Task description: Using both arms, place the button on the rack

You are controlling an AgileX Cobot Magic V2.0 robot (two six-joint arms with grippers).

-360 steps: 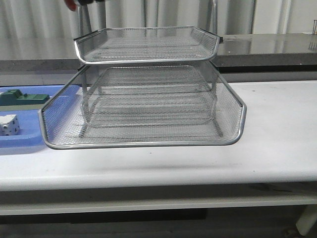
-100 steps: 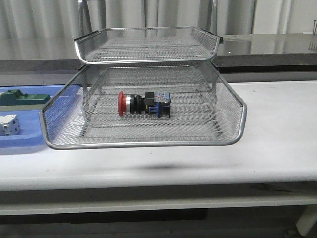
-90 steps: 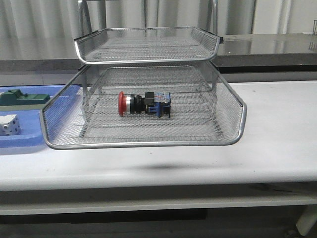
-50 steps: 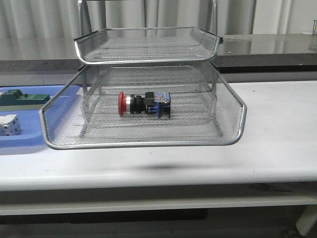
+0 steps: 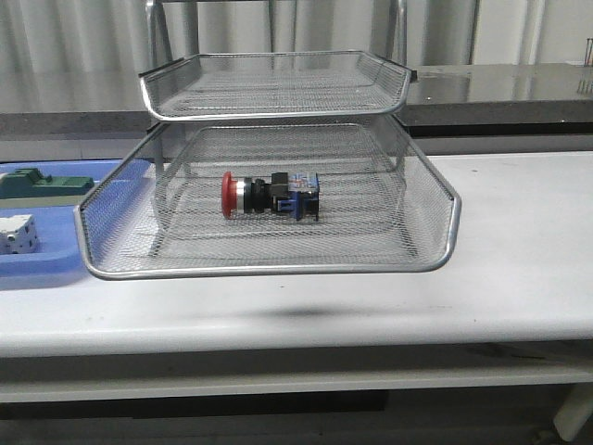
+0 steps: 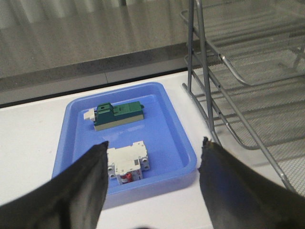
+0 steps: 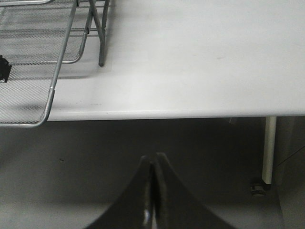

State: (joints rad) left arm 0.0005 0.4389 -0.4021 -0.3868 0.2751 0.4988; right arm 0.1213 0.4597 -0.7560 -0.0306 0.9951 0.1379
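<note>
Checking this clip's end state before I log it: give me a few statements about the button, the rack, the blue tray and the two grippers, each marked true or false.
1. The button lies on its side in the pulled-out tray of the rack. True.
2. The button's red head points toward the right end of the table. False: the red head is on the left, the blue block on the right.
3. The left gripper is open and holds nothing. True.
4. The right gripper is shut on the button. False: its fingers are closed together with nothing between them, out past the table edge.
5. The blue tray holds a green block and a white part. True.
</note>
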